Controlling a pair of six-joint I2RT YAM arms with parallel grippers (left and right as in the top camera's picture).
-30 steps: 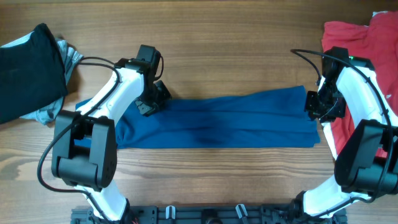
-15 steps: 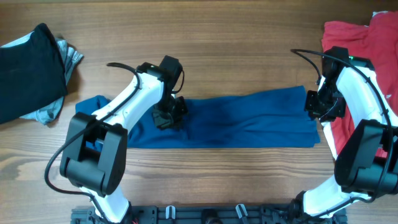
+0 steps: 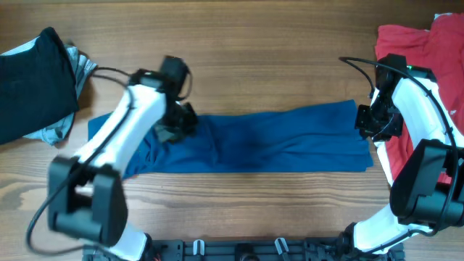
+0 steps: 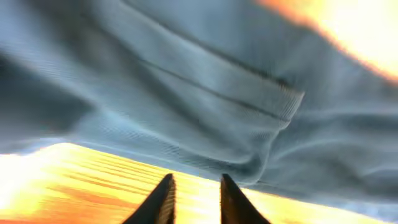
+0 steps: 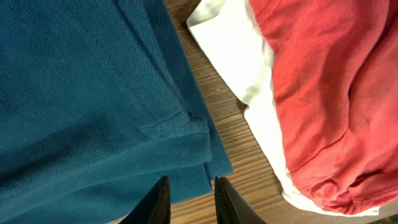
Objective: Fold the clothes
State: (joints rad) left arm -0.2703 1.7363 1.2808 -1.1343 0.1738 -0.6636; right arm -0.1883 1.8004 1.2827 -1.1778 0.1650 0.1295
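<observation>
The dark blue shirt (image 3: 275,141) lies as a long folded strip across the middle of the table, with a bunched wrinkle toward its left end. My left gripper (image 3: 176,125) hovers over that left part. In the blurred left wrist view its jaws (image 4: 196,177) stand slightly open over bare wood, with the blue cloth (image 4: 205,81) just ahead and nothing between them. My right gripper (image 3: 368,123) is at the shirt's right end. In the right wrist view it (image 5: 189,180) is open just above the folded corner (image 5: 186,137), holding nothing.
A red shirt (image 3: 409,43) lies at the right edge beside the right arm, with white cloth (image 5: 230,56) under it. A black garment (image 3: 32,80) and a grey one (image 3: 72,69) are piled at the far left. The rig's base bar (image 3: 239,250) runs along the front edge.
The left arm swung right along the shirt, then back left, and its gripper opened off the cloth, leaving a wrinkle there. The right arm has not moved.
</observation>
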